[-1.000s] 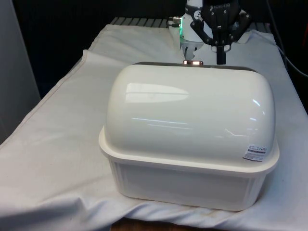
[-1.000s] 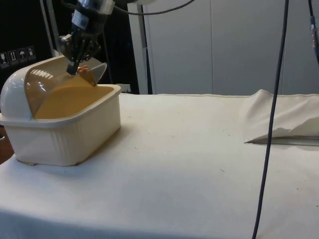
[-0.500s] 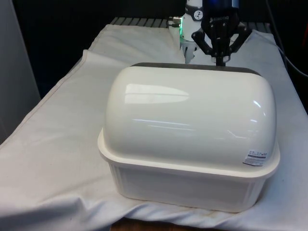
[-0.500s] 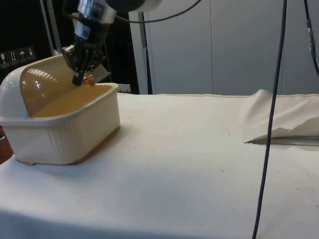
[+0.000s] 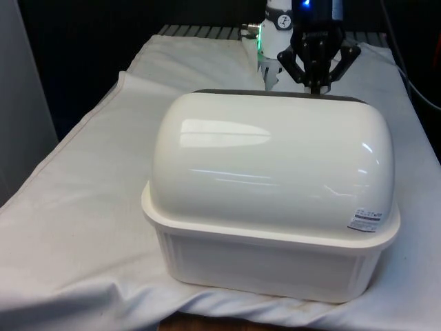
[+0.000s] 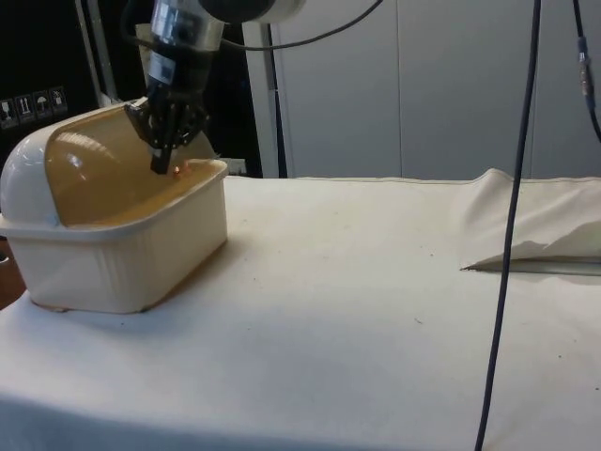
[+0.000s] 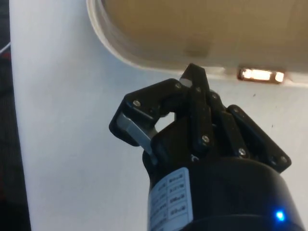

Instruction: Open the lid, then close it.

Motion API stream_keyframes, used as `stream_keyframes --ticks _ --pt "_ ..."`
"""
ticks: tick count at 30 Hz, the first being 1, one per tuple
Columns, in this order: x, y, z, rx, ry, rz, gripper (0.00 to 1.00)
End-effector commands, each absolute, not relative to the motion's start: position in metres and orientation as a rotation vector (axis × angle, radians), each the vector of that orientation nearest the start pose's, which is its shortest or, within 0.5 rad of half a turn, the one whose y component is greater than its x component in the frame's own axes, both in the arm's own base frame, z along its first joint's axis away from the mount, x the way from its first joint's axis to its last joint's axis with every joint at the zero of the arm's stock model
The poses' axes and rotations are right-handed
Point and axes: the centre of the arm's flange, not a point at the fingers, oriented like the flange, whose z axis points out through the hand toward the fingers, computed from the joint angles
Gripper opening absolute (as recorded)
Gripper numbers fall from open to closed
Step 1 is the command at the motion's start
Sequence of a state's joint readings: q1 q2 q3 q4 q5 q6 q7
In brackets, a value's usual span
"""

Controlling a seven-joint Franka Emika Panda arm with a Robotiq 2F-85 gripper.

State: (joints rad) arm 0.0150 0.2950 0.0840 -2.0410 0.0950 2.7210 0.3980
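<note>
A cream bread box [image 5: 275, 262] stands on the table with its rounded white back [image 5: 275, 158] facing the front view. In the side view its amber see-through roll lid [image 6: 103, 178] lies rolled down to the box's front rim [image 6: 211, 169]. The lid's copper handle [image 6: 181, 168] [image 7: 260, 75] rests at that rim. My gripper [image 6: 164, 162] [image 5: 317, 84] [image 7: 193, 77] points down at the lid's lower edge, right beside the handle, fingers shut together with nothing between them. The box's back hides the fingertips in the front view.
The white cloth [image 6: 357, 310] stretches flat beside the box. A raised fold [image 6: 526, 221] lies at its far end in the side view. A black cable [image 6: 512, 216] hangs down in front of that fold. The table edge runs close under the box [image 5: 207, 321].
The gripper has come down and forward with the lid's handle. The lid has rolled from partly open down to the box's front rim.
</note>
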Motion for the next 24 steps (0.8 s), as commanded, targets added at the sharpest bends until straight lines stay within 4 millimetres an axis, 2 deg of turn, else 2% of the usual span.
stream_keyframes --ticks 1,5,6,7,13,15,22,24 --pt "0.620 0.057 0.340 -2.866 0.575 -0.502 0.00" --pt "0.614 0.058 0.339 -2.874 0.581 -0.453 0.00" --pt "0.618 0.056 0.339 -2.882 0.571 -0.475 0.00" --pt "0.610 0.058 0.338 -2.881 0.580 -0.425 0.00" --pt "0.593 0.058 0.333 -2.907 0.586 -0.343 0.00" --pt "0.595 0.056 0.333 -2.914 0.582 -0.348 0.00" --pt "0.572 0.059 0.328 -2.939 0.584 -0.248 0.00" --pt "0.573 0.058 0.328 -2.944 0.576 -0.249 0.00"
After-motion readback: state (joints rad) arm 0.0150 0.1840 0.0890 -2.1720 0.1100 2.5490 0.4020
